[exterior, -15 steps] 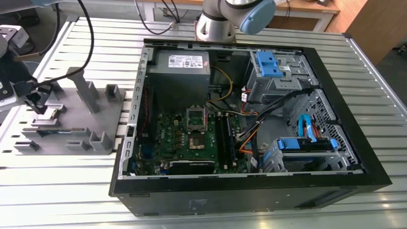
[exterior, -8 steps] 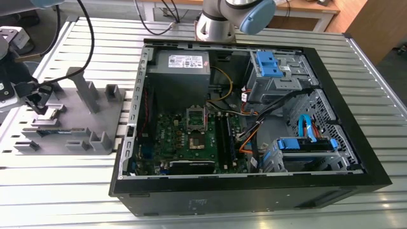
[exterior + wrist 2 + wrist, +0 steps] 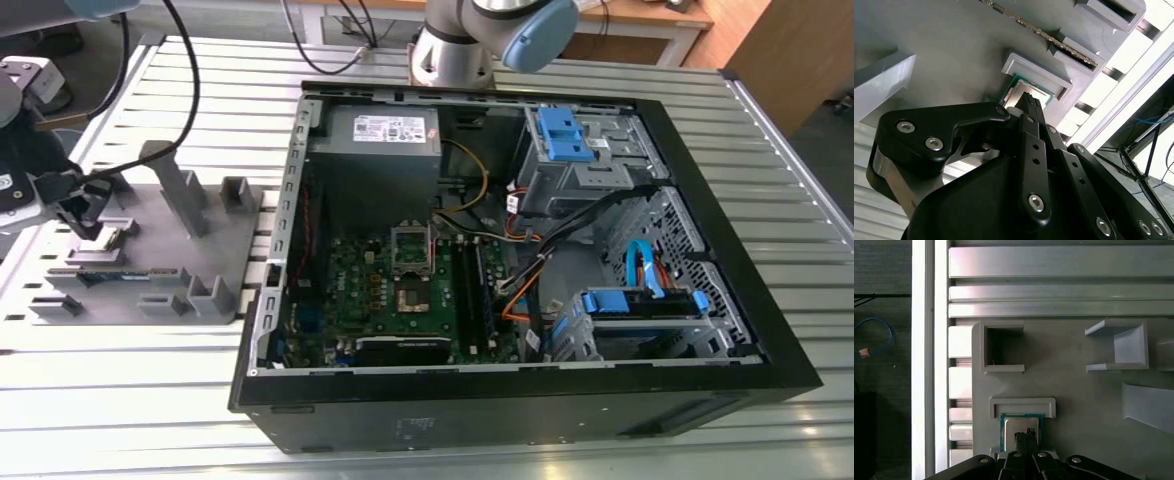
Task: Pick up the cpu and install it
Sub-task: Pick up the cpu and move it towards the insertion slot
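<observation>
The cpu lies flat in its nest on the tray, silvery top up, directly under and just ahead of the fingertips. It is not held. The gripper is poised over the half of the chip nearest to it. Its fingers are seen pressed together, with no more than a thin line between them, and nothing is clamped. Just beyond the tips, past the chip's far edge, a raised stop is set against the cpu.

The pick-up is judged to be the step in hand, at the approach: the chip has not been lifted, and installation has not been begun. A grasp is judged to call for fingers parted wider than the chip, brought level with two opposite edges, and closed lightly. The chip is thin and sits low in the nest beside the stop, so little edge is offered.

Whether the tips touch the metal top or hang just above it cannot be told. The near part of the cpu is covered by the fingers in both wrist views. Further beyond the tips, a memory stick is seen edge-on in its holders. Well away from the fingers, the case lies open with the motherboard inside. The socket can be seen to be open.
</observation>
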Robot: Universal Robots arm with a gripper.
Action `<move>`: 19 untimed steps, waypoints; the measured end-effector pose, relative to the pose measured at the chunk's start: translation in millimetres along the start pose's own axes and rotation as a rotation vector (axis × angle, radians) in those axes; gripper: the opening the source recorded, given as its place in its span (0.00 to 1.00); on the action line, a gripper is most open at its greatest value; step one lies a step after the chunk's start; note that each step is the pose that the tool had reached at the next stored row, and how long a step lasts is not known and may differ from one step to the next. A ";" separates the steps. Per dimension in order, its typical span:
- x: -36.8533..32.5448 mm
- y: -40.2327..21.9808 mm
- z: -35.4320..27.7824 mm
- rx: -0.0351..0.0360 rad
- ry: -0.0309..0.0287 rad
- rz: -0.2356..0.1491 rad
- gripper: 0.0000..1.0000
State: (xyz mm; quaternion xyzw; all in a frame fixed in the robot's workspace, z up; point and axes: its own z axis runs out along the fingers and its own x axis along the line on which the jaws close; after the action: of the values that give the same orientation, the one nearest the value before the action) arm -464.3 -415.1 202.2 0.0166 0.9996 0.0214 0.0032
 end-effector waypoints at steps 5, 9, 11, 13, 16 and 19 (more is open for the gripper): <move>0.1 0.3 0.3 0.0002 0.0003 0.000 0.11; 0.0 0.4 0.4 0.0001 0.0002 0.000 0.11; 0.0 0.3 0.4 0.0001 0.0002 0.000 0.17; 0.0 0.3 0.5 0.0001 0.0002 0.000 0.29; 0.0 0.3 0.5 0.0001 0.0002 0.000 0.35; 0.0 0.4 0.6 0.0000 0.0001 0.000 0.47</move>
State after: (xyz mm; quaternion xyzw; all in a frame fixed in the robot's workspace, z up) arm -464.3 -414.7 201.7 0.0165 0.9996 0.0214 0.0032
